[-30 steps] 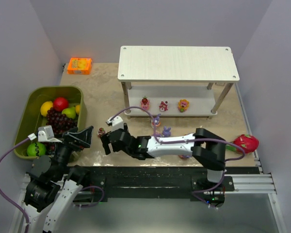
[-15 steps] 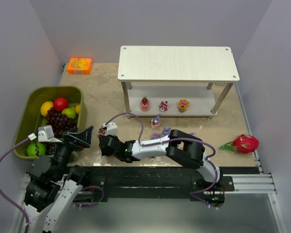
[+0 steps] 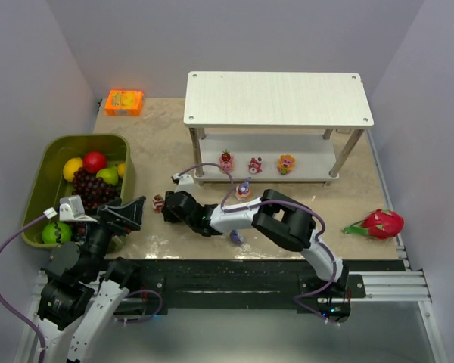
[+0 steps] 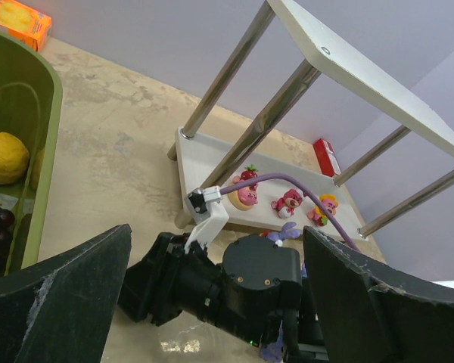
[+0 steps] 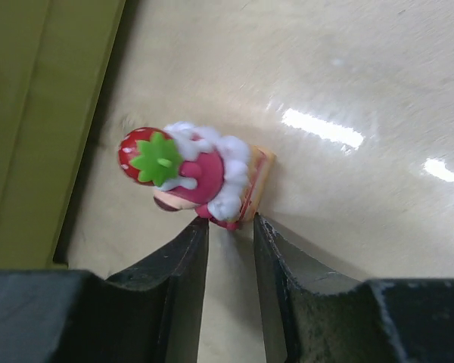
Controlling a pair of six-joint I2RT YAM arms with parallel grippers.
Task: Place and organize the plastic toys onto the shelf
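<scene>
The pick-up is in hand: the right gripper (image 5: 228, 225), jaws narrow, noses at a strawberry-topped toy (image 5: 193, 172) lying on the table (image 5: 340, 68) beside the green bin (image 5: 30, 113) (whether it truly bites, I cannot tell). Next the jaws reopen for a firm pinch, then a carry to the shelf (image 3: 278, 98). The left gripper (image 4: 216, 291) hangs spread wide.

At left of the top view, olive-green bin (image 3: 39, 189) holding lemon (image 3: 73, 168), red apple (image 3: 94, 161), dark grapes (image 3: 91, 189), round green fruit (image 3: 57, 233). Upper left, orange box (image 3: 125, 102) flat on marbled bench (image 3: 155, 136). Far right, dragon fruit (image 3: 383, 224) near bench edge.
</scene>
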